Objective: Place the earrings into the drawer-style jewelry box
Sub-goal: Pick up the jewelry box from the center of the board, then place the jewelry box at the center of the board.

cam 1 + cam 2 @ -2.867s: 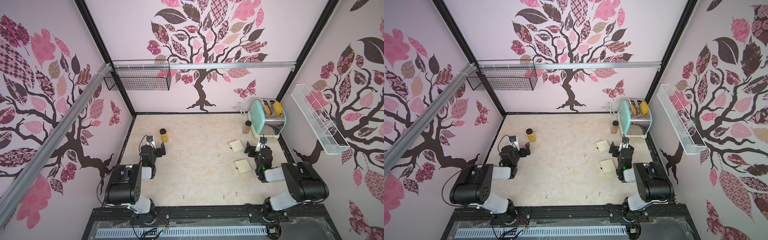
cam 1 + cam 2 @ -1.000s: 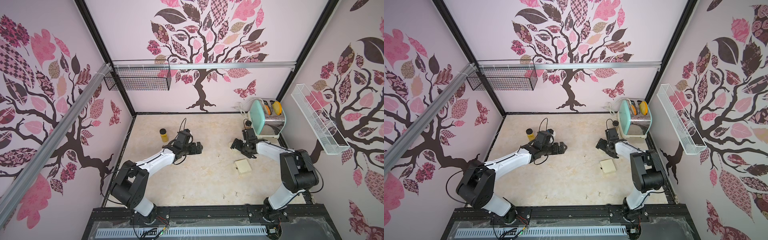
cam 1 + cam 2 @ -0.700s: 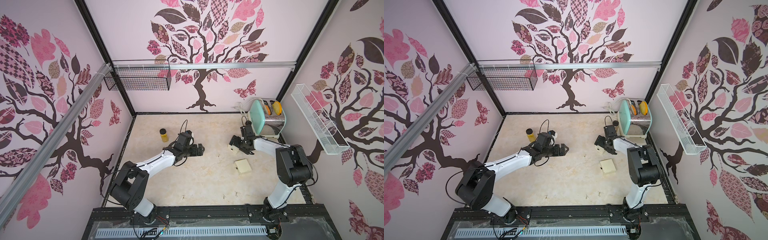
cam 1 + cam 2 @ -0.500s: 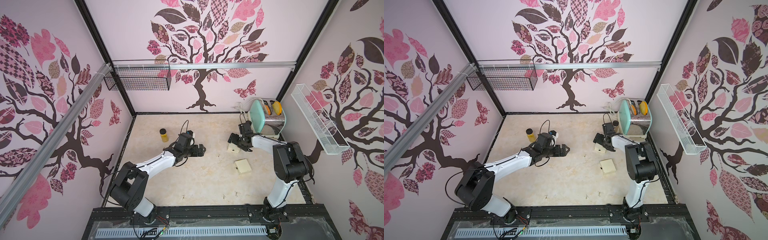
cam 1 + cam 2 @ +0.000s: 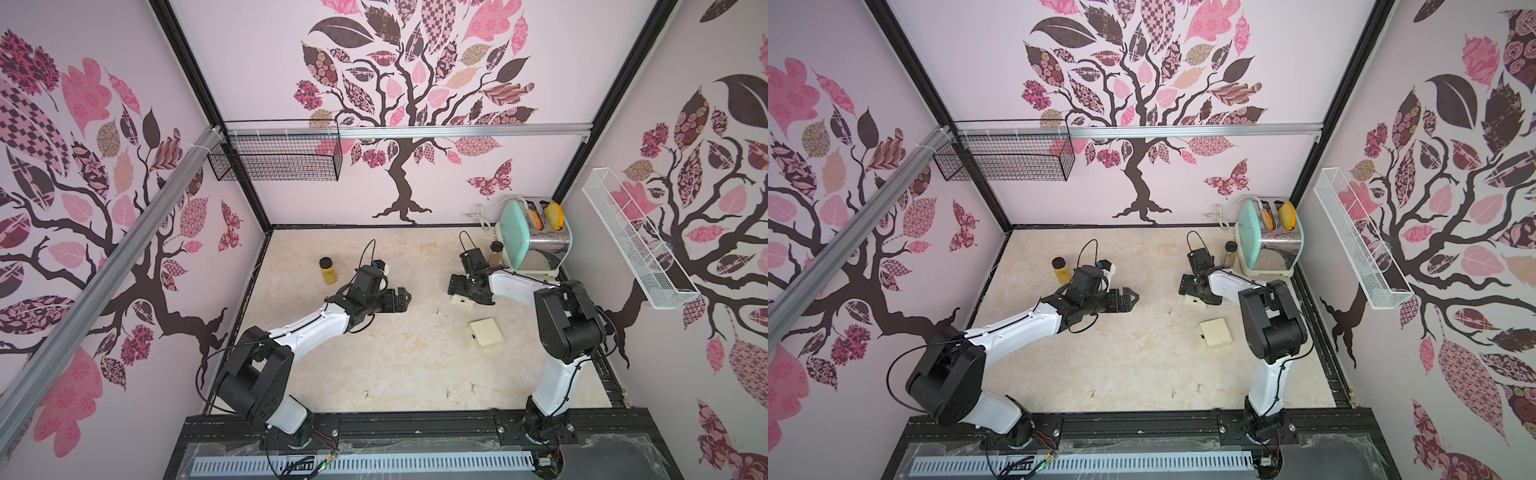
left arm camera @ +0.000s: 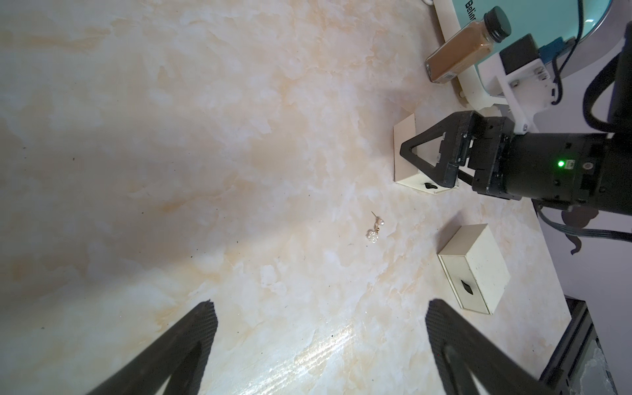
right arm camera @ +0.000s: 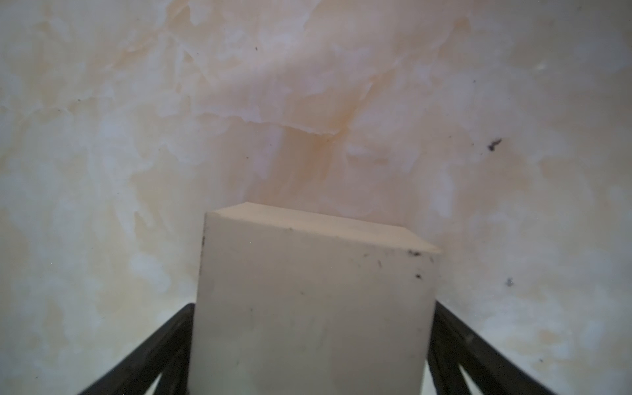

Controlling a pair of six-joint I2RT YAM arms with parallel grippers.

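Note:
Two cream drawer-style jewelry boxes lie right of centre, each with a small black pull tab. The farther box (image 5: 462,301) (image 7: 313,290) sits between the fingers of my right gripper (image 5: 467,293) (image 7: 313,314). That gripper is open, with its jaws close along the box's sides. The nearer box (image 5: 485,333) (image 6: 473,270) is free. One earring (image 5: 437,310) (image 6: 376,229) lies on the table between the arms. It is just ahead of my open, empty left gripper (image 5: 405,300) (image 6: 319,307). Three more earrings (image 5: 367,395) (image 5: 448,392) (image 5: 472,388) lie near the front edge.
A mint toaster (image 5: 534,237) stands at the back right with a brown spice bottle (image 5: 494,251) beside it. A yellow jar (image 5: 327,270) stands back left, behind the left arm. Wire baskets (image 5: 274,160) (image 5: 636,249) hang on the walls.
The right gripper has swung left and down over the farther box, which now sits between its fingers. The left gripper has swung far right toward the earring. Both stay open.

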